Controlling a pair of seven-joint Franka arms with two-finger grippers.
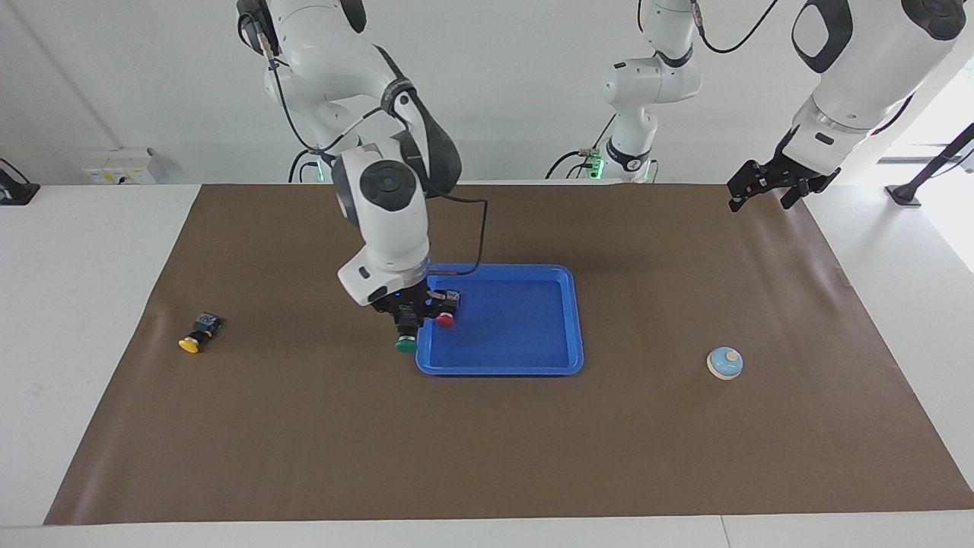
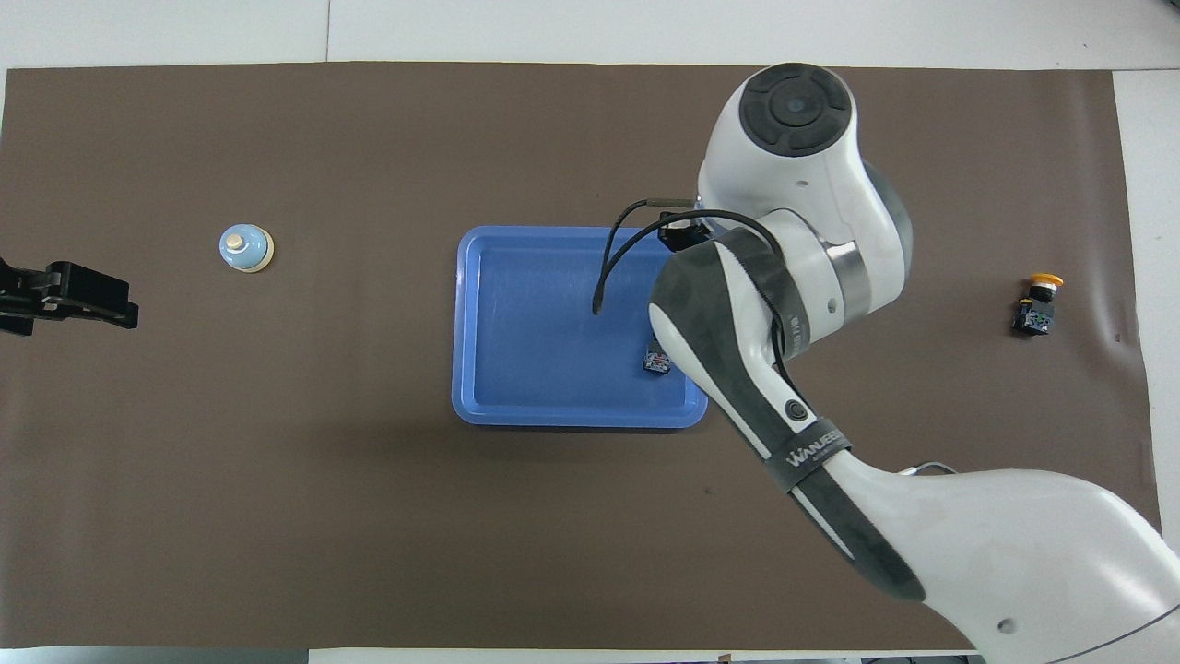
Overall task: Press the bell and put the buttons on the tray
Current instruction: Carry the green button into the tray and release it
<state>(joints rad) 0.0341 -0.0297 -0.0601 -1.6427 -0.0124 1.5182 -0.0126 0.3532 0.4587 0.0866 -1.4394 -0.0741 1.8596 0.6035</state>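
Note:
My right gripper is shut on the green button and holds it low over the edge of the blue tray at the right arm's end; the arm hides both in the overhead view. The red button lies in the tray beside that gripper, and its black body shows in the overhead view. The yellow button lies on the mat toward the right arm's end. The bell stands on the mat toward the left arm's end. My left gripper waits, open and empty, raised over the mat's edge.
A brown mat covers the table. The tray lies in the middle of it. The bell and the yellow button are at the mat's two ends. The right arm's cable hangs over the tray.

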